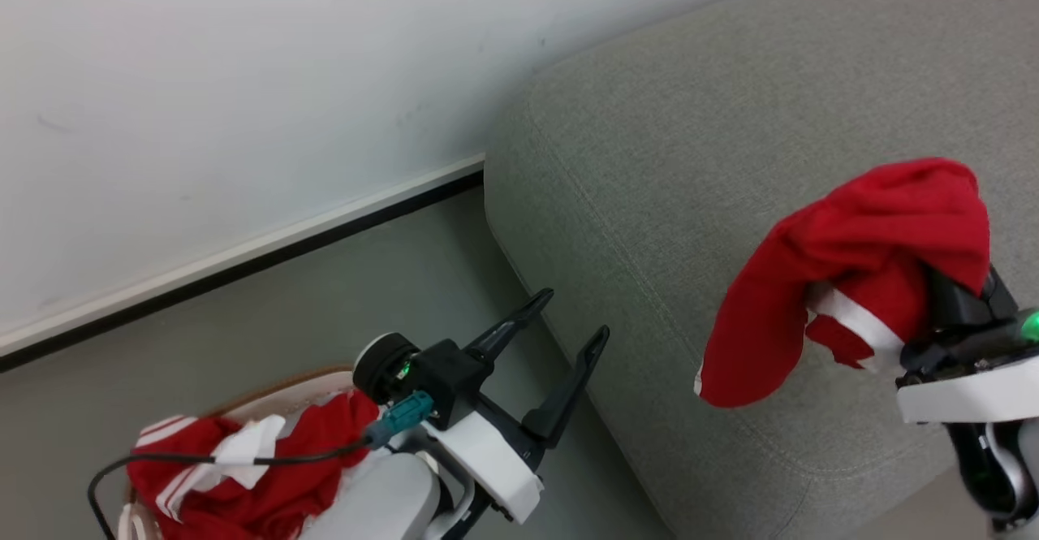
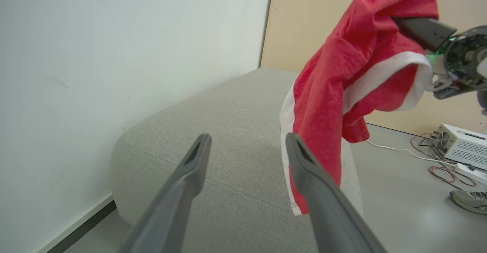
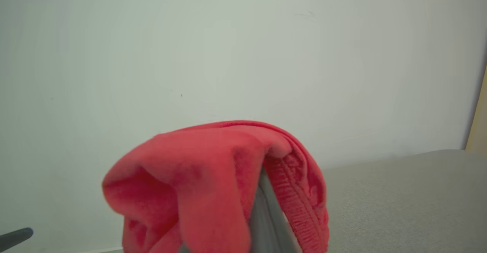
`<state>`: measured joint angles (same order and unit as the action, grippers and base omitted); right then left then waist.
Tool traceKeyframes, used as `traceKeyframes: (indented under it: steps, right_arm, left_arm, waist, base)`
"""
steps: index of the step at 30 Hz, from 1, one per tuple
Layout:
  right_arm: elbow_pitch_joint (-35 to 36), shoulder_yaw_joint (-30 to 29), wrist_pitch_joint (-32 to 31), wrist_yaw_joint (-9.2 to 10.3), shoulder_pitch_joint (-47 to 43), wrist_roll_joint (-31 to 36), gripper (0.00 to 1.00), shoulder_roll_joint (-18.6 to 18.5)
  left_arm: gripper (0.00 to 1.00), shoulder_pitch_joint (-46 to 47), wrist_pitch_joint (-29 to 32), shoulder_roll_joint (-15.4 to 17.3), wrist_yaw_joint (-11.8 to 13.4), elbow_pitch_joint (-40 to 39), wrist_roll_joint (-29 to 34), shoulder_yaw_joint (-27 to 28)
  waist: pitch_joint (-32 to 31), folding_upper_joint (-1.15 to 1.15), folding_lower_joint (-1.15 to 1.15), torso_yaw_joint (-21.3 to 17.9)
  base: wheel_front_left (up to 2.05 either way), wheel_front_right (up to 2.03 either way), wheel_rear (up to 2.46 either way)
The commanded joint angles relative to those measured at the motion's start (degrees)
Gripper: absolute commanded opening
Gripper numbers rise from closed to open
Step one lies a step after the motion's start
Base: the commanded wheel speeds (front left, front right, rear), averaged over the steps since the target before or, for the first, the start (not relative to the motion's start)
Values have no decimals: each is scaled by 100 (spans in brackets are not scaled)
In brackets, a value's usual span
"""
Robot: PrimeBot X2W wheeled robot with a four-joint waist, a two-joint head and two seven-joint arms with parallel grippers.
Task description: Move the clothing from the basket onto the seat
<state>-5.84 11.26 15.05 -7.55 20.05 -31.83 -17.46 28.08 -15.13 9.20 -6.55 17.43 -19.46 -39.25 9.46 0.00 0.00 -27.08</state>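
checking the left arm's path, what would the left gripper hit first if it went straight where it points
Most likely the grey seat: the open left gripper aims at its near end. The hanging red garment looks just off that line, though depth is unclear.

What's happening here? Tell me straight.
The robot is moving laundry. Its right gripper is shut on a red garment with white trim, held above the grey sofa, not yet laid down. Its left gripper hangs open and empty near the laundry basket, where more red clothing lies.
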Motion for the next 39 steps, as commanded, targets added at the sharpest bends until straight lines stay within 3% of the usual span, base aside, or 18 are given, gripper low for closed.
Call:
traceKeyframes:
  steps: [1,10,26,36,38,39]
  right_arm:
    - [-86,48,19,12,293,134,0,-198]
    - [-460,-441,11,12,1607,-262,0,-465]
    - [-1643,-1201,9,12,3700,-984,0,-1325]
    - [-3585,-38,-294,12,4148,-1101,0,-1822]
    - [-3858,262,-594,12,4171,-1213,27,-1873]
    - [-3951,375,-720,12,4222,-1326,34,-1902]
  left_arm:
    - [100,124,0,62,-19,22,46,-17]
    - [100,629,170,260,-39,-77,199,-115]
    - [100,1487,482,383,-3,-611,497,-185]
    - [100,1533,314,351,44,-476,450,-211]
    - [100,1530,283,345,48,-437,428,-199]
    - [100,1531,267,337,54,-417,420,-201]
  waist:
    - [343,0,0,113]
    - [1500,0,0,576]
    - [3424,0,0,1364]
    - [3487,0,0,1608]
    - [3431,0,0,1632]
    - [3404,0,0,1644]
  base:
    - [0,0,0]
    - [0,0,0]
    - [0,0,0]
    - [0,0,0]
    - [0,0,0]
    - [0,0,0]
